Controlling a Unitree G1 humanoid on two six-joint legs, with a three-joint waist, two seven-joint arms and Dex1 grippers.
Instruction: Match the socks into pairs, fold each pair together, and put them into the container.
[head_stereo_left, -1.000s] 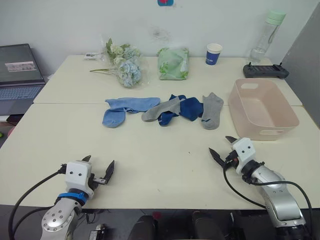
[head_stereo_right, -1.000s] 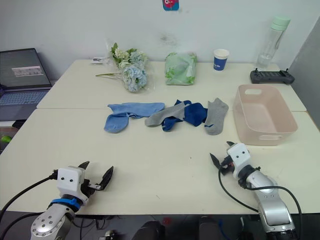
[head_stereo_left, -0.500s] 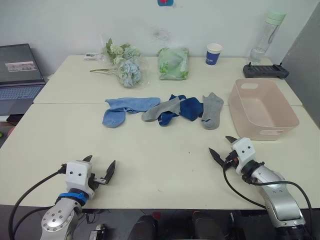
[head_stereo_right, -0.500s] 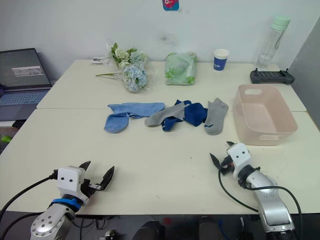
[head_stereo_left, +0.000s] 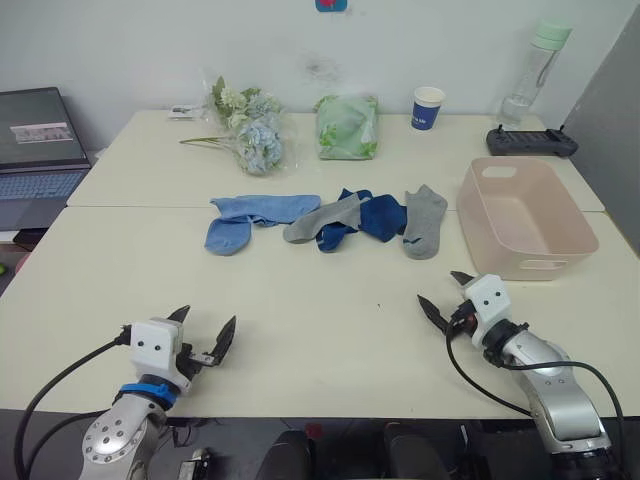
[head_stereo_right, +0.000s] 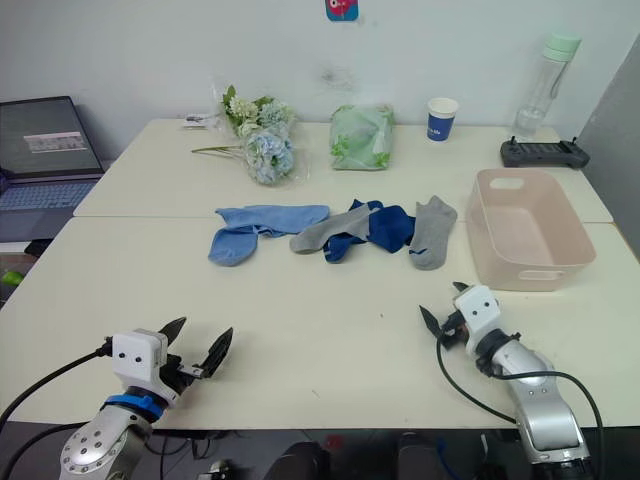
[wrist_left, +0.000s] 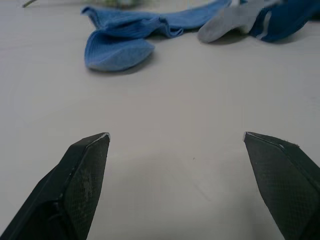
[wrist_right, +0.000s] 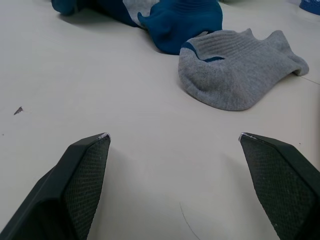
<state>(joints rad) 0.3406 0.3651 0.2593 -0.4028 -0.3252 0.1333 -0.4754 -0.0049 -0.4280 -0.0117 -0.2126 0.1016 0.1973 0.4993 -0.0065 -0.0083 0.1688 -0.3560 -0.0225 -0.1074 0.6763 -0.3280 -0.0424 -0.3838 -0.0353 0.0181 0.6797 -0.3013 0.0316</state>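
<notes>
Zero pairs made so far, by the look of it: the socks (head_stereo_left: 330, 220) lie loose in a row mid-tabletop (head_stereo_left: 300, 300), and the container (head_stereo_left: 524, 215) just to their right looks empty. All matching, folding and loading still to do.

Left pincer (head_stereo_left: 203, 328) sits near the front edge, fingers spread, holding nothing. Right pincer (head_stereo_left: 445, 290) likewise spread and empty, near the container's front corner. Both well short of the socks.

Sock layout: light blue ones (head_stereo_left: 245, 218) overlap at the left end, one bunched flat, ribbed cuff showing in the left wrist view. A grey sock (head_stereo_left: 318, 220) lies across the dark navy ones (head_stereo_left: 368, 216), so that bunch is tangled. Second grey sock (wrist_right: 240, 64) lies flat at the right end, soft knit, ribbed cuff with a navy trim.

Container is pale pink smooth plastic, rectangular, rounded corners, slot handle on the near wall. Tabletop is matte cream.
</notes>
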